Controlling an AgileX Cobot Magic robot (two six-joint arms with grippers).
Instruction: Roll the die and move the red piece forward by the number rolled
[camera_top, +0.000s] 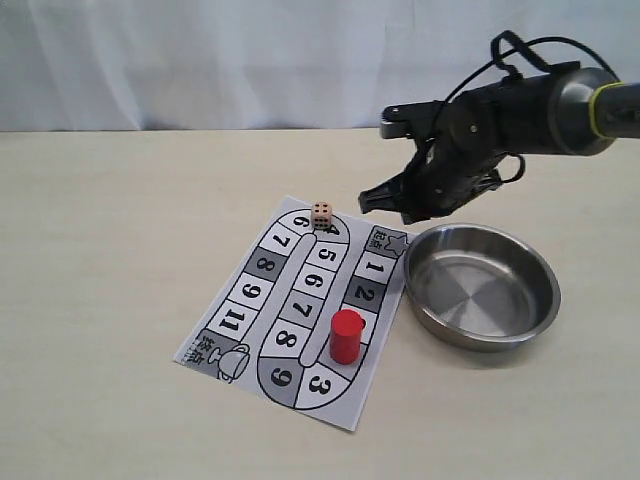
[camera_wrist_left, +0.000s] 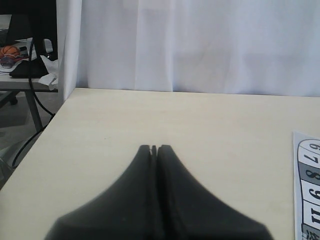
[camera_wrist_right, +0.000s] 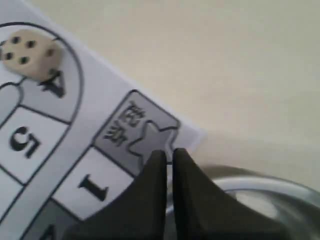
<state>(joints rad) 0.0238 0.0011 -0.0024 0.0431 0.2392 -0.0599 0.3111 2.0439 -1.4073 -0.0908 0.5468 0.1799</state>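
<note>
- The right gripper (camera_top: 366, 201) hangs above the bench (camera_top: 110, 250), over the far rim of the steel bowl (camera_top: 480, 342) and the board's star corner.
- In the right wrist view its jaws are pressed together with nothing between them (camera_wrist_right: 169, 152).
- The left gripper (camera_wrist_left: 154, 147) shows only in its own wrist view. Its jaws meet tip to tip, empty, over bare bench, with the board's edge off to one side.
- The die (camera_top: 321, 214) sits on the paper game board (camera_top: 232, 320) at its far curved end, on the square marked 4. It is clear of both grippers, and a four-pip face shows in the right wrist view (camera_wrist_right: 31, 52).
- The red piece (camera_top: 346, 336) stands upright on the board's right-hand track, between the squares marked 2 and 3, near the bowl but apart from it.
</note>
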